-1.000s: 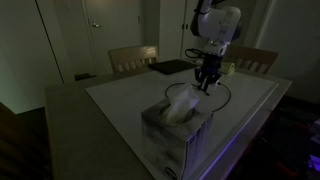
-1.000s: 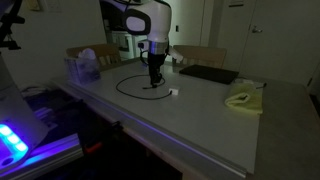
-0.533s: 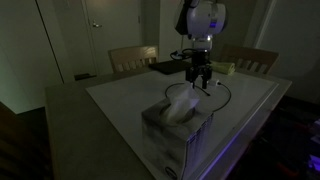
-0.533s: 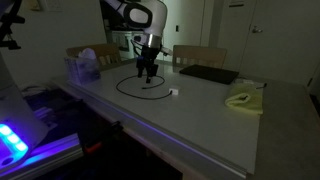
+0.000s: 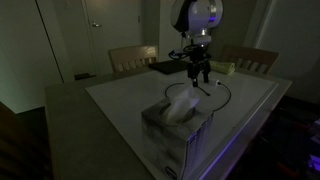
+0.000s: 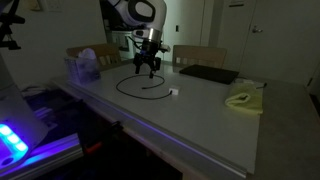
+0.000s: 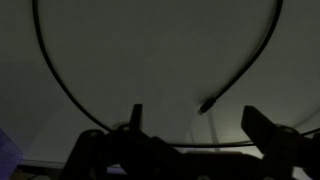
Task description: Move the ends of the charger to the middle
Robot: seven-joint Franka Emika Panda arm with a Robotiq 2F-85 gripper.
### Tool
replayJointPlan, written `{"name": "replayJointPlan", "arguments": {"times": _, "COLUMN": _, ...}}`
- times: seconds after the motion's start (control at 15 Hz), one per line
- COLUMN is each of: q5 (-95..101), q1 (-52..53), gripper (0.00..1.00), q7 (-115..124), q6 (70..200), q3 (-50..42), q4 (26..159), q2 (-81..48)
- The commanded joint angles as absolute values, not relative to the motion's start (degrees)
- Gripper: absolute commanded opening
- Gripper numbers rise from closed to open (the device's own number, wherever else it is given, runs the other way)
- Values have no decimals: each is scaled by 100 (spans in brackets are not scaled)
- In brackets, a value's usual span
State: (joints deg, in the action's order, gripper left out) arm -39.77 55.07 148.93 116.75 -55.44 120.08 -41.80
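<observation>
The charger (image 6: 121, 90) lies as a thin black loop on the white tabletop (image 6: 200, 112). Its small whitish plug (image 6: 173, 93) rests just outside the loop. In the wrist view the cable (image 7: 60, 85) arcs around the frame, and its plain dark end (image 7: 206, 104) lies on the table ahead of the jaws. My gripper (image 7: 193, 125) is open, with nothing between its fingers (image 7: 135, 118). It hovers above the loop in both exterior views (image 5: 198, 76) (image 6: 147, 68). In the exterior view with the box in front, the cable (image 5: 229, 95) shows only in part.
A grey tissue box (image 5: 178, 125) stands at one end of the table, also seen as a box (image 6: 83, 68) from the far side. A flat black pad (image 6: 208, 74) and a yellowish cloth (image 6: 243, 99) lie beyond the loop. Chairs (image 5: 133, 58) stand along the table's far edge.
The gripper has opened, let go of the cable end and risen off the table. The cable now lies still.
</observation>
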Motion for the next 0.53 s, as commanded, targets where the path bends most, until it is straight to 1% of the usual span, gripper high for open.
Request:
{"name": "replayJointPlan", "arguments": {"times": 0.0, "q5": -3979, "q1": 5523, "gripper": 100, "q7": 14893, "q6": 11675, "q3": -5544, "q4": 12008, "q2": -4201}}
{"name": "replayJointPlan", "arguments": {"times": 0.47, "q5": -3847, "q1": 5621, "gripper": 100, "q7": 14893, "q6": 11861, "q3": -5681, "q4": 12005, "q2": -4315}}
